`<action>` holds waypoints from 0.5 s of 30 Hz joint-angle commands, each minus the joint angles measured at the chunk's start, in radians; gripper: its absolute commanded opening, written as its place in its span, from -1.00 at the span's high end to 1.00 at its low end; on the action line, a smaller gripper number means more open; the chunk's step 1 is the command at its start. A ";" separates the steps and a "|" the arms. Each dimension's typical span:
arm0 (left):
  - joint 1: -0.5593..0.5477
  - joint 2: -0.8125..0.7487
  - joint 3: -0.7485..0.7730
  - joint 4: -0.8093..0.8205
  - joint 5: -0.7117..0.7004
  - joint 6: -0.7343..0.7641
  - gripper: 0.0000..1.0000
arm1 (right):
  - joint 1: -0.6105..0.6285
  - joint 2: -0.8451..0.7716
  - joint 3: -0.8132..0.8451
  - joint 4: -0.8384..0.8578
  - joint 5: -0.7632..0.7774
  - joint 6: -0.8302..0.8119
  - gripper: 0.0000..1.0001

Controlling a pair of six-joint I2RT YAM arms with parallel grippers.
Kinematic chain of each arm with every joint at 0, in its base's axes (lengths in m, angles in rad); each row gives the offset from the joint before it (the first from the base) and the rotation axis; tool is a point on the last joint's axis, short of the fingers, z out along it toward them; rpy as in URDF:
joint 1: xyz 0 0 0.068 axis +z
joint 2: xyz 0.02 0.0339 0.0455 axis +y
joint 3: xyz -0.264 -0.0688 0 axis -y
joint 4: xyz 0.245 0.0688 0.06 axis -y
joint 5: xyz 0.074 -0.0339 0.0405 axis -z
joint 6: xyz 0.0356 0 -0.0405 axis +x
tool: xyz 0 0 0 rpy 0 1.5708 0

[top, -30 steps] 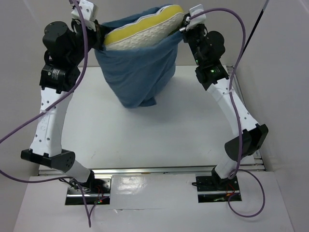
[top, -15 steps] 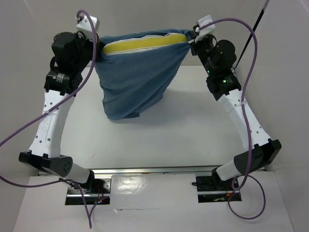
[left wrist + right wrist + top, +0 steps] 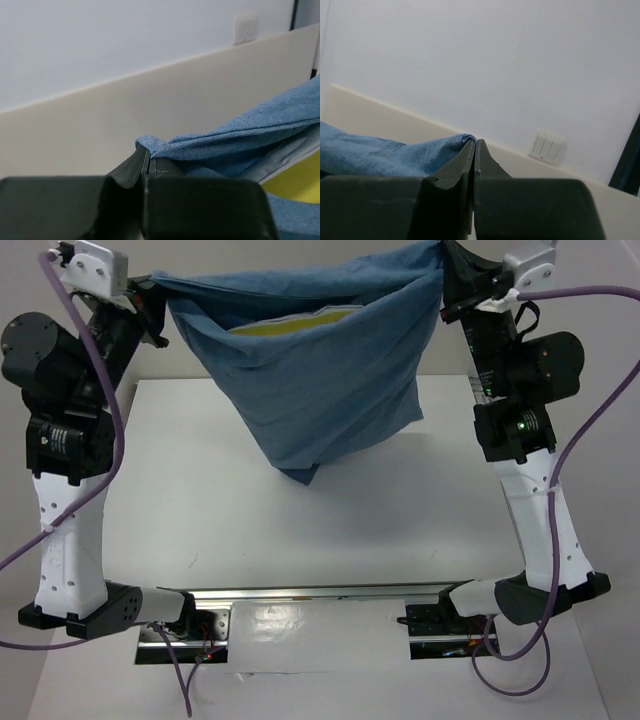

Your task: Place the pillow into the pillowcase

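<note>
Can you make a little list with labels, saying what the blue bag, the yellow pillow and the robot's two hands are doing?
pillowcase: blue, hung open between both arms, over the white table
pillow: yellow, sunk inside the pillowcase, only a strip showing at the mouth
left fingers: shut on one top corner of the pillowcase
right fingers: shut on the other top corner

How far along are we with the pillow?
Done: the pillow is mostly inside the pillowcase; only a yellow strip shows at the mouth. In hand: the left gripper and right gripper are each shut on a top corner, hanging it over the table. Left: probably settle the pillow fully, then lower and release.
</note>
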 commanded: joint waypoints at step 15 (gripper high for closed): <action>-0.016 -0.017 0.039 0.086 -0.024 0.051 1.00 | -0.008 -0.020 -0.035 0.061 0.002 0.026 1.00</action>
